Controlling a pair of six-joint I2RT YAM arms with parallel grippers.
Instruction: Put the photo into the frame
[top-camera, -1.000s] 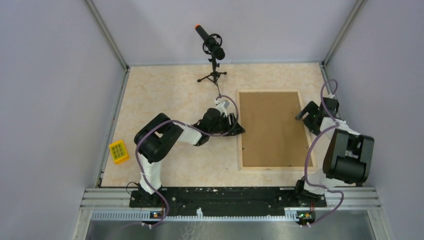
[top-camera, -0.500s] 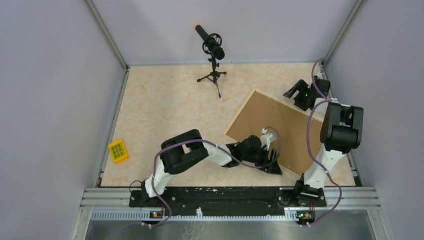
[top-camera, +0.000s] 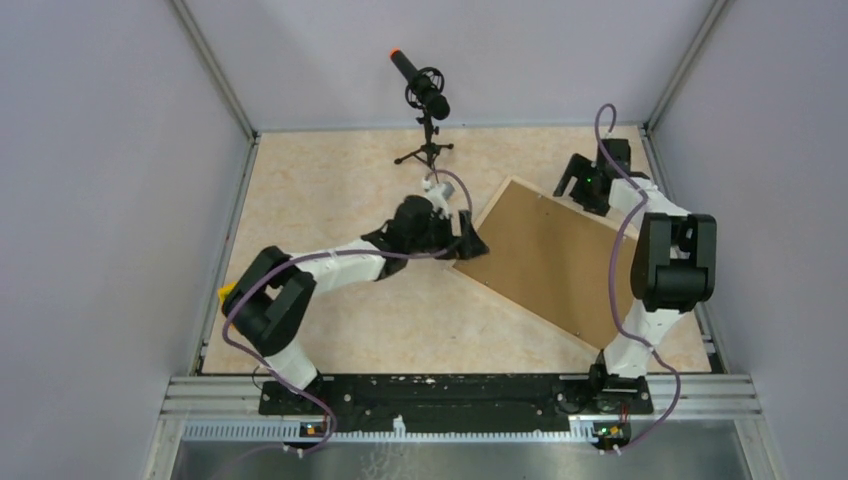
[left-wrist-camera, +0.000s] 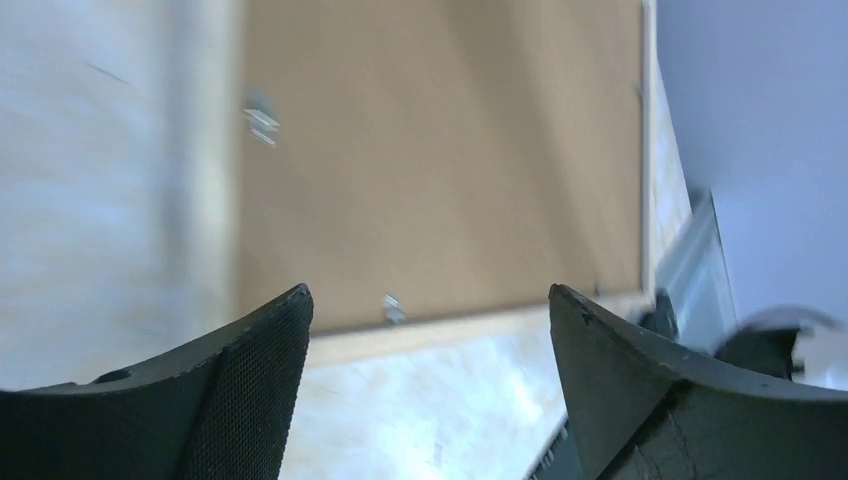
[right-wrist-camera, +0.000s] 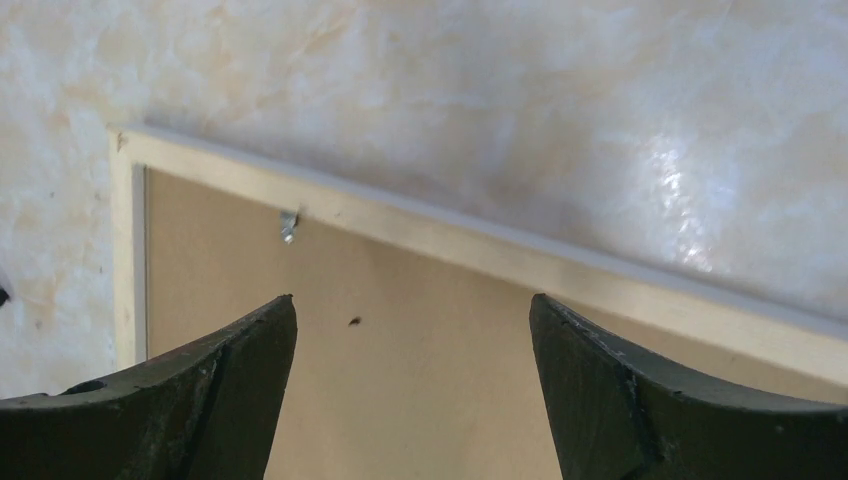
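Observation:
The frame (top-camera: 545, 260) lies face down and askew on the table, its brown back up inside a narrow pale wood border. The photo is not in view. My left gripper (top-camera: 470, 243) is open and empty at the frame's left corner. In the left wrist view my left gripper (left-wrist-camera: 430, 300) hangs over the pale border (left-wrist-camera: 450, 335) and brown back (left-wrist-camera: 430, 150). My right gripper (top-camera: 572, 185) is open and empty at the frame's far edge. In the right wrist view my right gripper (right-wrist-camera: 413, 305) is above the brown back (right-wrist-camera: 400, 390), just inside the border (right-wrist-camera: 450, 235).
A black microphone on a small tripod (top-camera: 425, 100) stands at the back centre. A yellow block (top-camera: 227, 292) lies at the left edge, partly behind my left arm. Grey walls close three sides. A metal rail (top-camera: 450, 395) runs along the near edge.
The frame has turned from square to diagonal. My left gripper swung from the frame's near edge up to its left corner. My right gripper moved a little further back and left.

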